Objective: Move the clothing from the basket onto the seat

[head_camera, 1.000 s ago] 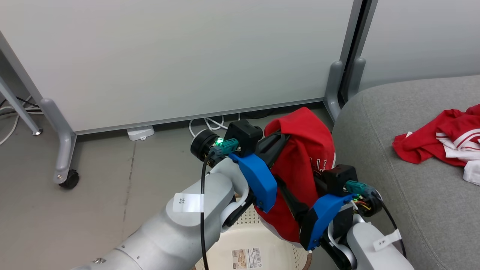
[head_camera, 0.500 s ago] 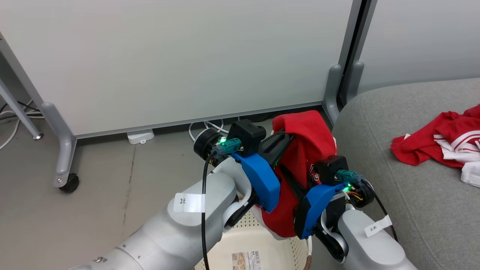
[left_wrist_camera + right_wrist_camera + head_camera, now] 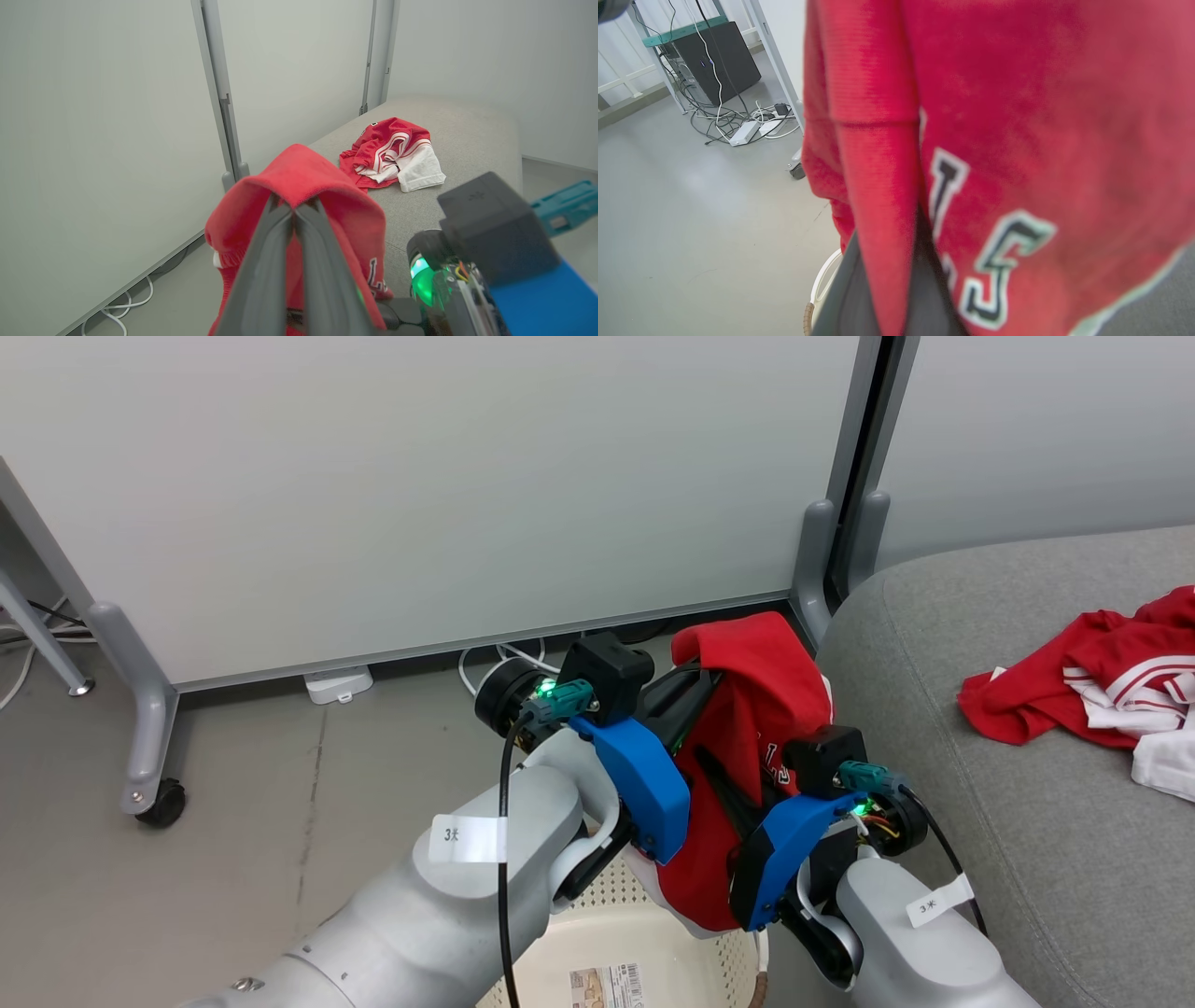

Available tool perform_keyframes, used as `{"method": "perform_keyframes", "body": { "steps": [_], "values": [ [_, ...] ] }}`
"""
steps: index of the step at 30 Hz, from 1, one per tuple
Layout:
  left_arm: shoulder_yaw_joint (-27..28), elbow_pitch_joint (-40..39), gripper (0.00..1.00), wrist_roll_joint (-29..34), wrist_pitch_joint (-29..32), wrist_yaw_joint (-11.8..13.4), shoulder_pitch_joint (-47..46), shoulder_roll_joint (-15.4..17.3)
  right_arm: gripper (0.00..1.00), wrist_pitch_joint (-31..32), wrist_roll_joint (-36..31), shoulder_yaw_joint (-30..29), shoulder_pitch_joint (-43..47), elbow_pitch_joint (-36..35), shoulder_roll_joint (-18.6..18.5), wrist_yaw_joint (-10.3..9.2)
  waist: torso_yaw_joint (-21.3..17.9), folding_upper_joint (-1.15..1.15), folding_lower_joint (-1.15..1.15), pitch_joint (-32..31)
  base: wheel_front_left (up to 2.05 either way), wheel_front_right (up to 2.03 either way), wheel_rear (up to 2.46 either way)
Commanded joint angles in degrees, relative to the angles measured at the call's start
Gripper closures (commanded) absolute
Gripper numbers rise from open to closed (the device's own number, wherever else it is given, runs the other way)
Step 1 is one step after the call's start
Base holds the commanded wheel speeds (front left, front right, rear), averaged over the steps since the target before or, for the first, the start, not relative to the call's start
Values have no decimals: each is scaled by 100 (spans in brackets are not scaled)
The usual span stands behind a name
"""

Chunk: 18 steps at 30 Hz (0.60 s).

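Note:
One red piece of clothing (image 3: 761, 691) with dark-and-white letters hangs above the cream basket (image 3: 644, 919), just left of the seat. My left gripper (image 3: 695, 686) is shut on its top fold, and in the left wrist view the cloth (image 3: 303, 182) drapes over the closed gripper (image 3: 293, 209). My right gripper (image 3: 724, 784) is shut on a lower fold of the same garment (image 3: 1017, 116), the cloth pinched between the right gripper (image 3: 916, 224) fingers. A second red and white garment (image 3: 1074, 695) lies crumpled on the grey seat (image 3: 1027, 877), also shown as a garment (image 3: 392, 151) on the seat (image 3: 472, 135).
White partition panels on grey caster feet (image 3: 149, 793) stand behind the basket, with a post (image 3: 812, 569) close to the seat's corner. White cables (image 3: 495, 658) and a power strip (image 3: 338, 683) lie on the floor. A black box (image 3: 714, 58) with tangled cables sits farther off.
My right gripper has closed on the hanging garment and moved in a little toward the left arm. The head camera has shifted slightly. The left grip is unchanged.

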Motion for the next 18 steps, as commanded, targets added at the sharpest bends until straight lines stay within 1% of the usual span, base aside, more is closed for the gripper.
{"method": "perform_keyframes", "body": {
  "steps": [1, 15, 16, 17, 18],
  "values": [
    [39, 13, 100, -15, -29, -7, 63, -3, 100, -52, 57, 28, -102, 32, 10, 3, -6, 0, 0, 3, 0, 0, 0],
    [74, 63, 100, 10, -29, -7, 43, -3, 100, -220, 224, 181, -244, 226, 10, 3, -2, 0, 0, 50, 0, 0, 0],
    [82, 70, 90, 26, -29, -7, 42, -3, 100, -227, 233, 192, -251, 237, 10, 3, -2, 0, 0, 53, 0, 0, 0],
    [93, 73, 75, 40, -29, -7, 44, -3, 100, -233, 251, 202, -263, 248, 10, 3, -4, 0, 0, 53, 0, 0, 0],
    [103, 73, 53, 48, -29, -7, 50, -3, 100, -241, 270, 211, -270, 255, 10, 3, -5, 0, 0, 51, 0, 0, 0]
  ]
}}
